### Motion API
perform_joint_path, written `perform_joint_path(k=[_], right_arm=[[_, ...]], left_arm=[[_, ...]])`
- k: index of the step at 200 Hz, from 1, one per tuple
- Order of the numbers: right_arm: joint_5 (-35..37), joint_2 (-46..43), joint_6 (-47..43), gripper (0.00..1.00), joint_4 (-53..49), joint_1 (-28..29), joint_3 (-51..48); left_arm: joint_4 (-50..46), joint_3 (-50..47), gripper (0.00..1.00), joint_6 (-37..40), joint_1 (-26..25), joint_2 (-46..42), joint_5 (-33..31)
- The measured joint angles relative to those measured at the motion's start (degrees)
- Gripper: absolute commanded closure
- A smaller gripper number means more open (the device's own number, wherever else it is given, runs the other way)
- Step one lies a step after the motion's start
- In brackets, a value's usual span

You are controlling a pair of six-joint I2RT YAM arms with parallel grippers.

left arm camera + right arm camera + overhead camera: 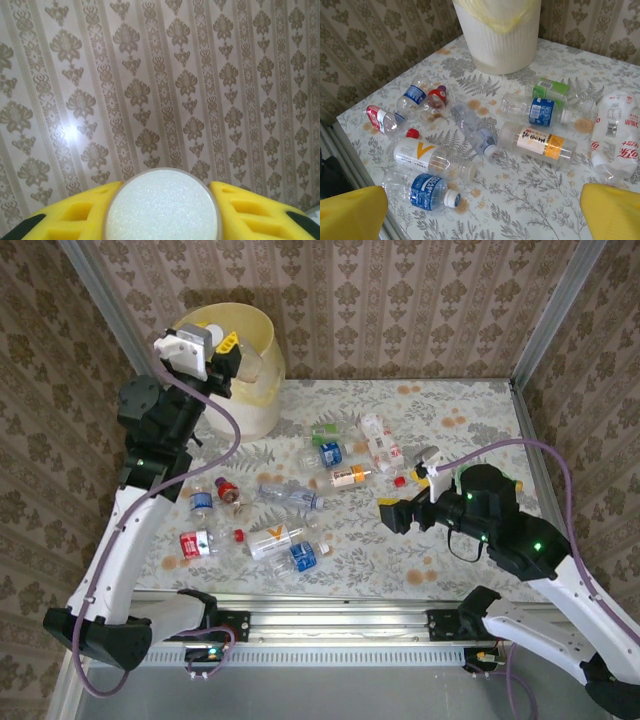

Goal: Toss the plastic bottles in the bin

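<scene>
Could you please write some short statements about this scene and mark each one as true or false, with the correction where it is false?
1. The left gripper is above the bin. True.
2. The right gripper holds a bottle. False: its jaws stand open with nothing between them.
3. The green bottle lies on the table beside a blue-labelled bottle. True.
4. The bin lies tipped on its side. False: it stands upright.
5. The left gripper is empty. False: it clamps a round white object.

bin (505,50) rim out of frame, r wrist
</scene>
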Motion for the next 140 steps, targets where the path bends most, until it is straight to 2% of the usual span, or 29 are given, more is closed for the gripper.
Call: perform_joint_path(k=[90, 140], right_arm=[[0.0, 2.1, -0.9, 0.00, 0.1, 0.0, 0.1], [-0.5, 3.8, -2.5, 0.00, 0.6, 0.0, 0.6]], left_arm=[[16.6, -2.0, 0.96, 7.3, 0.0, -3.4, -2.9], [19.6, -2.2, 0.95, 10.4, 0.0, -3.3, -5.6]])
